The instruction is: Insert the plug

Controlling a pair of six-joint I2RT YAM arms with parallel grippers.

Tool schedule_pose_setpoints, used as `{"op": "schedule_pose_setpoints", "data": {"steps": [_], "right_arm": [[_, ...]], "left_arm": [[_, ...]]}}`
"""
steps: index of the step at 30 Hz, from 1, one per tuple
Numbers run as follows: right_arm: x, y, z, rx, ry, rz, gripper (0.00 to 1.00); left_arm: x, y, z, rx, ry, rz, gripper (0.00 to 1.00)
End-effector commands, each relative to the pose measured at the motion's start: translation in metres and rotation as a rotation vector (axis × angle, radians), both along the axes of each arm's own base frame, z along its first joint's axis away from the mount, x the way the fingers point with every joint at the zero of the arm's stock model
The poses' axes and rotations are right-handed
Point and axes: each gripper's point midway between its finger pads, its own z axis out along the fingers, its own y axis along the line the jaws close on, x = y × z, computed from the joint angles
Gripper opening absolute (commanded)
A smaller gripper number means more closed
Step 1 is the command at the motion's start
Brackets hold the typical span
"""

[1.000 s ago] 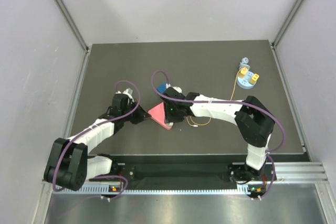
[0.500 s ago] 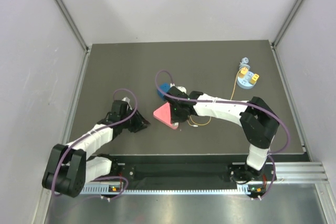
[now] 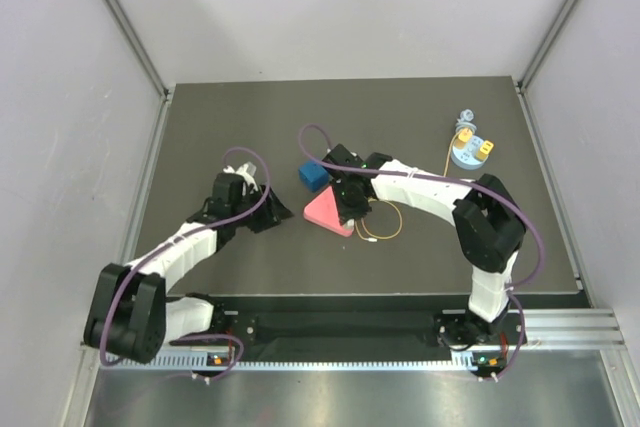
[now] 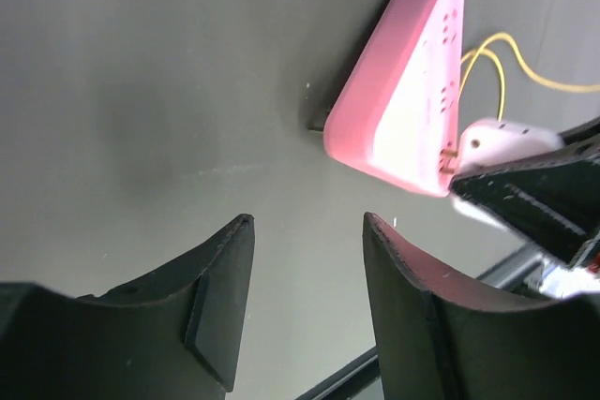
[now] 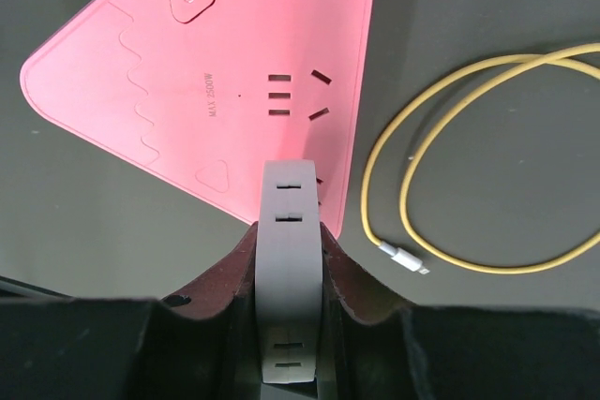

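Observation:
My right gripper is shut on a white plug, a slotted block clamped between both fingers. The plug stands over the right corner of a pink triangular power strip. In the left wrist view the plug shows brass prongs at the strip's face; how deep they sit I cannot tell. My left gripper is open and empty, a short way left of the strip. From above, the right gripper is on the strip, and the left gripper is beside it.
A blue block lies just behind the strip. A thin yellow cable with a small white connector loops to the strip's right. It runs back to a blue round holder with small yellow blocks at the far right.
My left gripper has opened and stayed about where it was. The right gripper has closed on the plug, and the strip has shifted right and farther back.

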Motion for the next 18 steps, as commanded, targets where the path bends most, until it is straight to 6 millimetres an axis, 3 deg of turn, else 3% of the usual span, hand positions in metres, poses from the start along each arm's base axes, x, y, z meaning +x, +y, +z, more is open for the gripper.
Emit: {"op": "schedule_pose_setpoints", "data": {"steps": [1, 8, 18], "right_arm": [[0.006, -0.013, -0.002, -0.064, 0.005, 0.045, 0.0], [0.009, -0.01, -0.008, -0.059, 0.014, 0.067, 0.0], [0.013, -0.011, -0.008, -0.043, 0.017, 0.074, 0.0]], "left_arm": [[0.016, -0.02, 0.018, -0.061, -0.131, -0.112, 0.55], [0.031, -0.038, 0.021, -0.134, -0.189, -0.186, 0.56], [0.034, -0.057, -0.013, -0.213, -0.103, -0.221, 0.55]]}}
